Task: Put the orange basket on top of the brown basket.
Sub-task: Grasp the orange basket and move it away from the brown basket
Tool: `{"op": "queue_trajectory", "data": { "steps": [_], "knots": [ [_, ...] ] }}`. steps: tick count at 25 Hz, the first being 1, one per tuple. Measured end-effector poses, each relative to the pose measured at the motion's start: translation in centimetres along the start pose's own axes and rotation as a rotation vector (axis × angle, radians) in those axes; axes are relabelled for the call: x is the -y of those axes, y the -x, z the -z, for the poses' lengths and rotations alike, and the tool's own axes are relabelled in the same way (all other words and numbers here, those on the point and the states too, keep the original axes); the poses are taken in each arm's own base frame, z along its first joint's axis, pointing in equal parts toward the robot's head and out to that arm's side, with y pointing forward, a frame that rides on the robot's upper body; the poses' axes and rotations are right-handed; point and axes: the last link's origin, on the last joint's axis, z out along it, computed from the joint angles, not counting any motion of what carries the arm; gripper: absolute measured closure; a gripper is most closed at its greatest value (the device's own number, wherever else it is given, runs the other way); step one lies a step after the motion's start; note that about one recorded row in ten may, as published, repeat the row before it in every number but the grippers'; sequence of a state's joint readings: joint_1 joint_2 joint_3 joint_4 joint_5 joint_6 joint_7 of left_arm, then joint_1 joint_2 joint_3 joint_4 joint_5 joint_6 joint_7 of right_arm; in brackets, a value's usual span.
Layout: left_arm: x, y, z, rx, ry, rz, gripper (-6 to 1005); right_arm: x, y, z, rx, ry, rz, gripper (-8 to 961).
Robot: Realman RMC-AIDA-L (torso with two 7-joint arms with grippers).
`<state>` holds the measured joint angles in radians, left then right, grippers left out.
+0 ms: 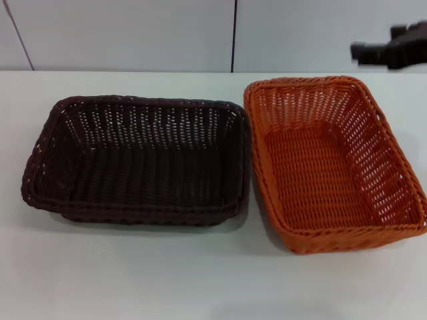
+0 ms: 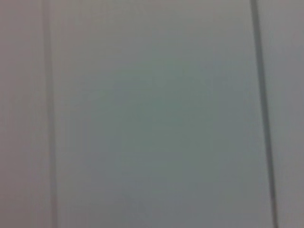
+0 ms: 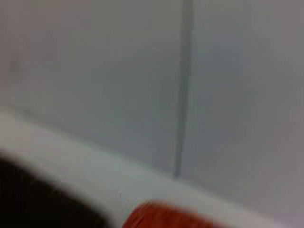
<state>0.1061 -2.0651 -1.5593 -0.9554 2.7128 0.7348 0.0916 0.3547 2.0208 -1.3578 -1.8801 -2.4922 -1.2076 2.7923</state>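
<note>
The orange basket (image 1: 333,167) stands on the white table at the right, its open side up and nothing in it. Right beside it on the left lies the brown basket (image 1: 140,160), also holding nothing; their rims nearly touch. My right gripper (image 1: 390,47) hovers above and behind the orange basket's far right corner, apart from it. In the right wrist view a blurred bit of the orange basket (image 3: 161,216) and a dark patch of the brown basket (image 3: 38,199) show low down. My left gripper is out of view.
The white table (image 1: 200,280) runs up to a pale panelled wall (image 1: 133,33) just behind both baskets. The left wrist view shows only that wall (image 2: 152,114).
</note>
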Motion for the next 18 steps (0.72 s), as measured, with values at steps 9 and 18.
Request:
{"op": "queue_trajectory", "data": {
  "steps": [9, 18],
  "knots": [
    [1.1, 3.6, 1.9, 0.087, -0.032, 0.009, 199, -4.8, -0.3, 4.0, -0.415, 0.400, 0.232, 300],
    [0.7, 3.7, 1.8, 0.083, -0.021, 0.009, 199, -5.0, -2.8, 1.1, -0.624, 0.397, 0.314, 303]
  ]
}}
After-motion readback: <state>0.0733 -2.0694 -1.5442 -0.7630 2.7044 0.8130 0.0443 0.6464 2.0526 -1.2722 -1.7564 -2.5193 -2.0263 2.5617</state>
